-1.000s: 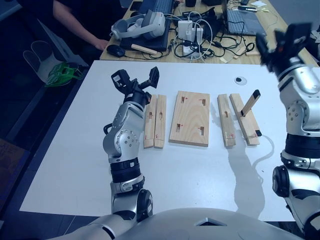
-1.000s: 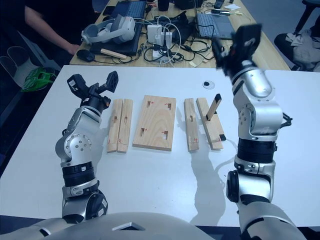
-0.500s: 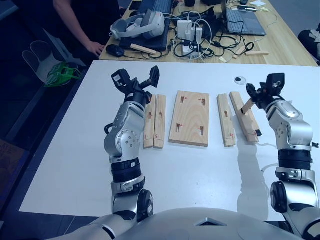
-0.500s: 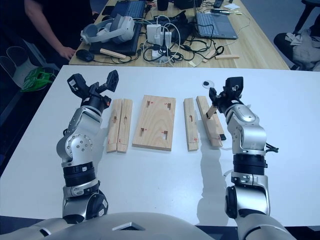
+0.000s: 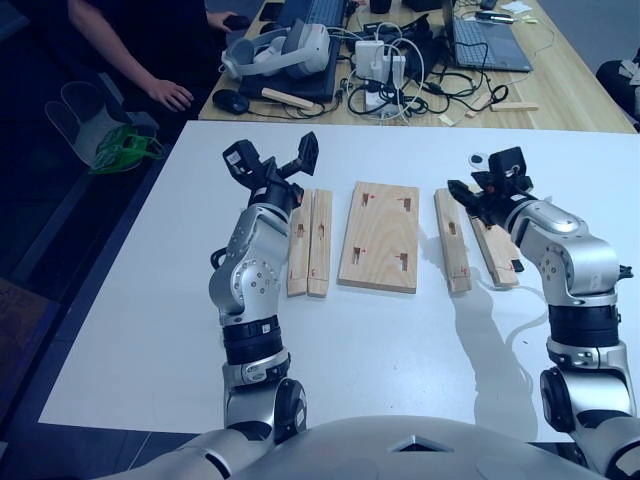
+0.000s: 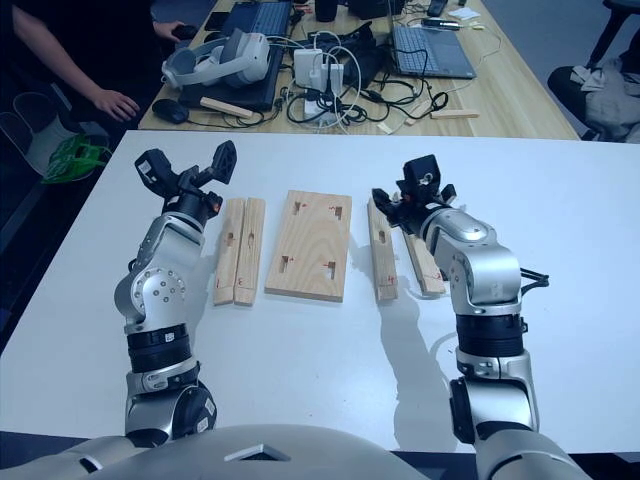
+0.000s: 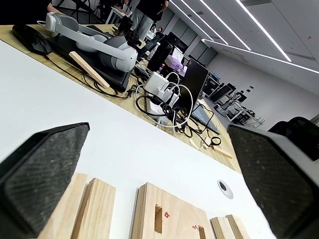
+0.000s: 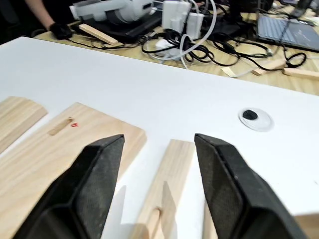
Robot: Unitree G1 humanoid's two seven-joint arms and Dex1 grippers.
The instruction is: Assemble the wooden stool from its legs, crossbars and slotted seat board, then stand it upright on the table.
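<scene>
- A pale, rectangular wooden seat board with four slots lies flat in the middle of the white counter. Its long axis runs away from the robot.
- Just right of the seat board, an inner leg plank and an outer leg plank lie side by side, parallel to the board's long edges. Two matching leg planks lie just left of it.
- The right gripper hovers over the far ends of the right-hand pair. Its fingers are apart and empty, and they straddle the inner leg plank's width.
- The left gripper is raised by the far end of the left-hand pair, spread wide and holding nothing.
- The right arm looks better placed to close across that plank.
</scene>
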